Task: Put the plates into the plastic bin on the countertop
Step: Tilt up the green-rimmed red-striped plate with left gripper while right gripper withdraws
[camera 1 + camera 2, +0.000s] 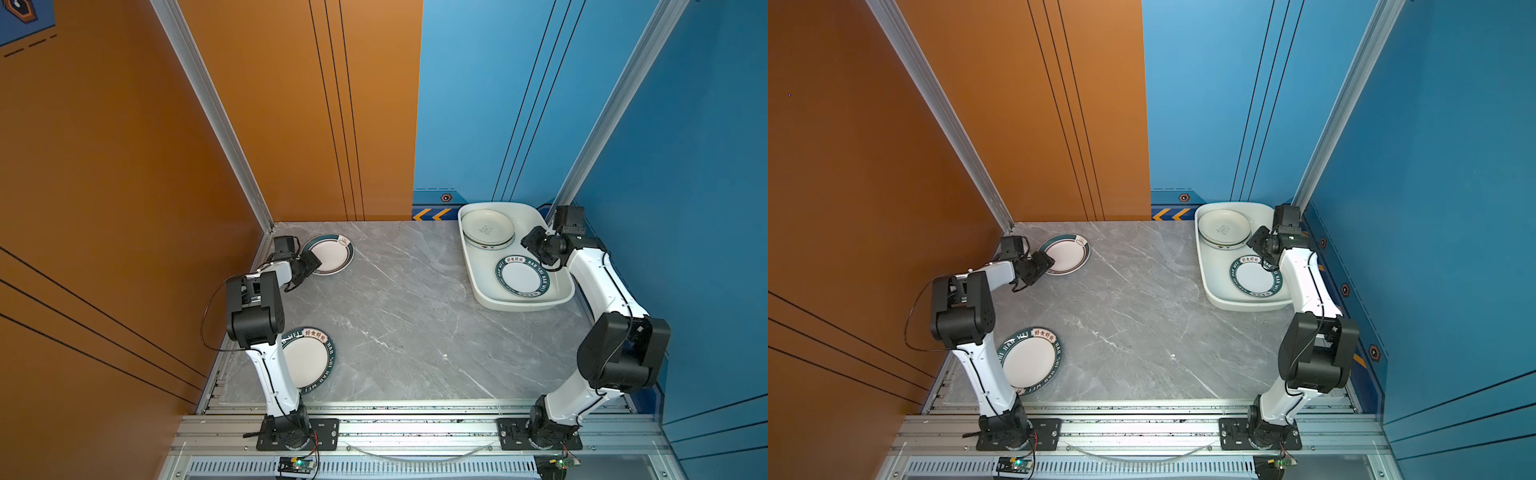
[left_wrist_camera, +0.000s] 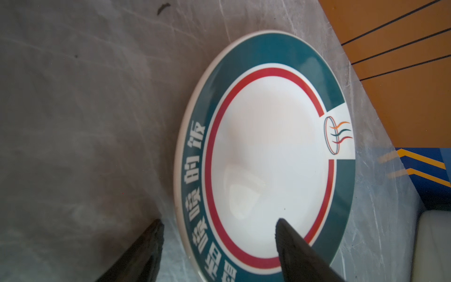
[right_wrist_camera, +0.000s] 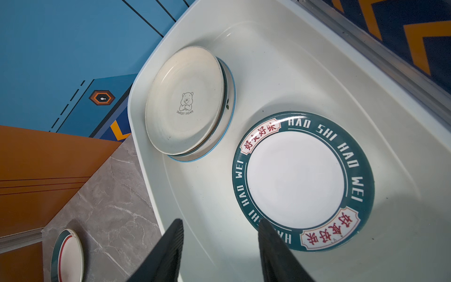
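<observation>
A: Grey worktop [image 1: 415, 311]. Where's the far plate [image 2: 268, 158]?
B: Its rim sits between spread fingers of the left claw [image 2: 219, 221]. The right claw [image 3: 220, 221] gapes, empty, over the bin [image 1: 473, 262]. The left arm [image 1: 266, 374] hides part of the near plate [image 1: 309, 357].

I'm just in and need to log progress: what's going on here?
Plates are being loaded into the plastic bin. The left gripper, jaws open, straddles the rim of a red-ringed plate on the countertop. The right gripper hangs open and empty over the bin, which holds a bear plate atop others and a green lettered plate. A second lettered plate lies on the countertop too.
</observation>
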### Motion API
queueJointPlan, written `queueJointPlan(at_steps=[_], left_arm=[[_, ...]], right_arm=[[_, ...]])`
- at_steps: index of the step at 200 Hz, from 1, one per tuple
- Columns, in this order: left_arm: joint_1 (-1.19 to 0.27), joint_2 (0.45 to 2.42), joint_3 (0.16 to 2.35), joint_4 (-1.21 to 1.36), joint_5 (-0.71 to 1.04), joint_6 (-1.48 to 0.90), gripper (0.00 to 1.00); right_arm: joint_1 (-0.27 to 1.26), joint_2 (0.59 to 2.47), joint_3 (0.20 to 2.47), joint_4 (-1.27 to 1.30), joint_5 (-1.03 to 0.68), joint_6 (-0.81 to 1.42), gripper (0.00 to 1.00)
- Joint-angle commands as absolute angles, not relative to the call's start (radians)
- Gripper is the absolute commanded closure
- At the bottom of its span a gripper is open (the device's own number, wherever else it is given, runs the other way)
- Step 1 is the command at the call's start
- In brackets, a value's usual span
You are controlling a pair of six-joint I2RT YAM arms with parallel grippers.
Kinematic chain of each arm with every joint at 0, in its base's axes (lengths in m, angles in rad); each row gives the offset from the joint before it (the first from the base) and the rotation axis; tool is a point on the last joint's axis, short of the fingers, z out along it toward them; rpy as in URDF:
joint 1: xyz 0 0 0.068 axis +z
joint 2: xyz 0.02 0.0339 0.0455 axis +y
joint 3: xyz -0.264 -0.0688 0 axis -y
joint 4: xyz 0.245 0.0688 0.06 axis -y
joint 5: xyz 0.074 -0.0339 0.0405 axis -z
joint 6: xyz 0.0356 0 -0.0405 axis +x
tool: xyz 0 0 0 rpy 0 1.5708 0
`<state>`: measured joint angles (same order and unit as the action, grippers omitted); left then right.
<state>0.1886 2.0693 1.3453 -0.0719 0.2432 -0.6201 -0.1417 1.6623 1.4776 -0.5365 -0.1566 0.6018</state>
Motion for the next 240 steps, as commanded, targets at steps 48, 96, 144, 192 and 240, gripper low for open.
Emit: queueJointPlan(at_steps=[48,96,144,192,240], left_arm=[[0.183,2.158,1.333,-0.123,0.28,-0.68,0.63],[0.184,2.152,1.314,-0.098,0.3,-0.683,0.79],[0.18,2.126,1.257,-0.044,0.331,-0.695,0.98],[0.149,2.059,1.18,0.03,0.394,-0.719,1.0],[0.084,1.891,1.116,0.049,0.474,-0.73,1.0]], right_arm=[[-0.126,1.619,1.431,-0.489,-0.187,0.601,0.48],[-0.115,1.605,1.403,-0.48,-0.203,0.601,0.48],[-0.086,1.561,1.353,-0.439,-0.299,0.61,0.48],[-0.056,1.501,1.343,-0.439,-0.412,0.601,0.45],[0.032,1.494,1.333,-0.409,-0.607,0.586,0.2]])
